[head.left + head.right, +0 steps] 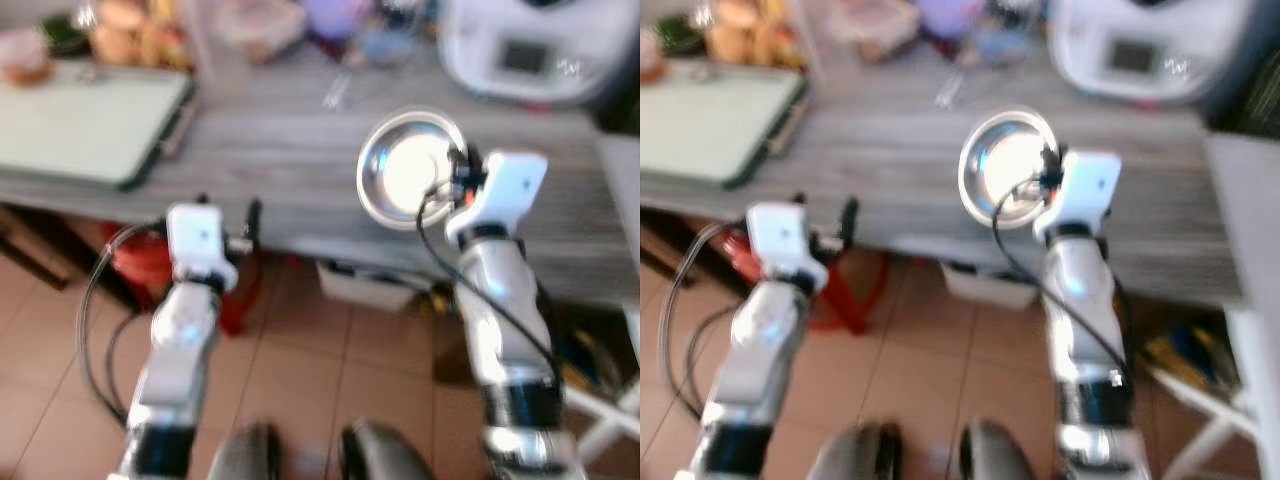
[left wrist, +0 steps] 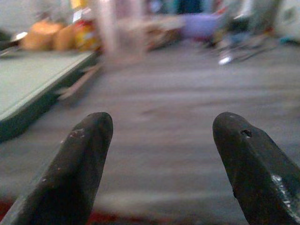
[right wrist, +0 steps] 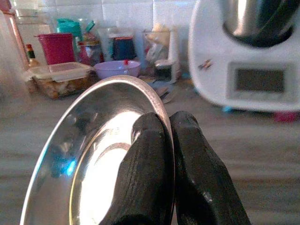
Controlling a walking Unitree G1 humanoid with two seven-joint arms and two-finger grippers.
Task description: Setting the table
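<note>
A shiny steel plate (image 1: 405,170) hangs tilted over the near part of the grey wooden table (image 1: 280,150). My right gripper (image 3: 168,140) is shut on the plate's rim (image 3: 161,105), one finger on each side. The same plate (image 1: 1005,165) shows ahead of the right arm in the right eye view. My left gripper (image 2: 161,136) is open with nothing between its fingers, held just short of the table's front edge (image 1: 230,240). The head views are blurred.
A pale green tray (image 1: 85,125) lies on the table's left. A white kitchen machine (image 1: 525,45) stands at the back right. Food containers, a purple bowl (image 3: 117,69) and jars line the back. A red stool (image 1: 150,265) and tiled floor lie below the table.
</note>
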